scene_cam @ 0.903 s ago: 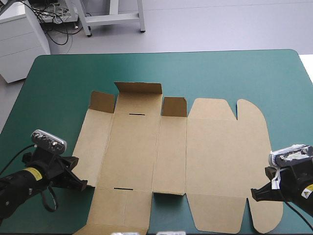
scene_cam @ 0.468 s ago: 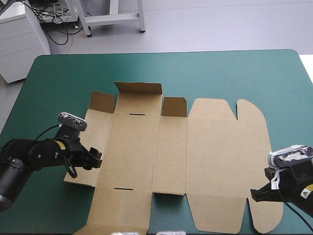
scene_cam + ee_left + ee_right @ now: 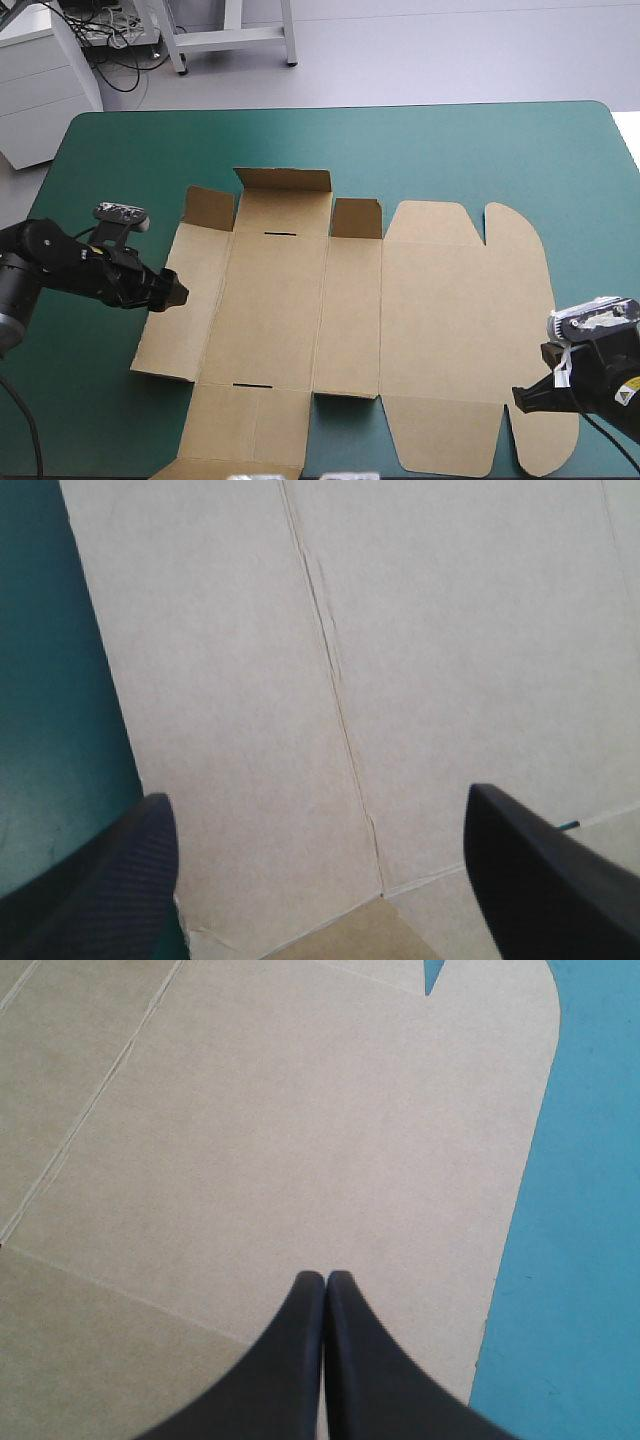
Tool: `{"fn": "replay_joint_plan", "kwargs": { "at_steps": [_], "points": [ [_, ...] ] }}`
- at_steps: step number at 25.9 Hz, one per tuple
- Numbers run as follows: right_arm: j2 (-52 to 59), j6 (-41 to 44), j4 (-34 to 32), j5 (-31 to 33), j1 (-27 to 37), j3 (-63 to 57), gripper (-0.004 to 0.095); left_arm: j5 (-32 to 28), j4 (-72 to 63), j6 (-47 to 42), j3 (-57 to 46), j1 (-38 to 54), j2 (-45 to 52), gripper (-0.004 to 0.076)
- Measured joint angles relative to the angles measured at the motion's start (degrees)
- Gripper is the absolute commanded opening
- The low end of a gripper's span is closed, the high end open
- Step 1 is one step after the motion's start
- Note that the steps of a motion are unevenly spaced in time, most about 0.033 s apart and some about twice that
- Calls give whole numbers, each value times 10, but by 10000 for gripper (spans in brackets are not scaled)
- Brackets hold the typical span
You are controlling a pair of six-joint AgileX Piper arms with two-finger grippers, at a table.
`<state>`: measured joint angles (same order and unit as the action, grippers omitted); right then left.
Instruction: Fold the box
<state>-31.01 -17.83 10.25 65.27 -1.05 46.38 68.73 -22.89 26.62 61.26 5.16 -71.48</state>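
The brown box (image 3: 400, 300) lies as a cut sheet, almost flat, in the middle of the teal-green cover (image 3: 420, 150). Three short flaps (image 3: 283, 181) stand up along its far edge. My left gripper (image 3: 172, 292) is at the outer edge of the sheet's left panel. In the left wrist view this gripper (image 3: 320, 805) is open, one finger over the cover (image 3: 50, 730) and the other over the board (image 3: 220, 680), with nothing between them. My right gripper (image 3: 520, 395) sits at the sheet's near right corner. It is shut (image 3: 325, 1278) and points across the rounded lid flap (image 3: 300, 1110).
The sheet's nearest flap (image 3: 235, 440) reaches almost to the table's near edge. Teal-green cover shows beyond the far flaps, left of the left panel (image 3: 90, 380) and right of the rounded lid flap (image 3: 590, 1210).
My left gripper has opened. It moved from the near left corner onto the left panel, then drew back to that panel's outer edge. The right arm and the sheet have not moved.
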Motion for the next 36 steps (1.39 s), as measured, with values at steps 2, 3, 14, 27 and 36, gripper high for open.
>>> {"fn": "replay_joint_plan", "kwargs": {
  "at_steps": [2,3,14,27,36],
  "points": [
    [0,-2,0,0,0,0,-18,11,-33,34,0,43,-18,561],
    [0,-2,0,0,0,0,-18,12,-47,52,0,66,-28,560],
    [0,-15,0,-2,0,0,-18,9,-101,105,1,178,-132,561],
    [0,-17,0,-2,0,0,-18,4,-106,115,1,178,-221,561],
    [0,-17,0,-2,0,0,-18,1,-148,181,-40,178,-224,560]
  ]
}}
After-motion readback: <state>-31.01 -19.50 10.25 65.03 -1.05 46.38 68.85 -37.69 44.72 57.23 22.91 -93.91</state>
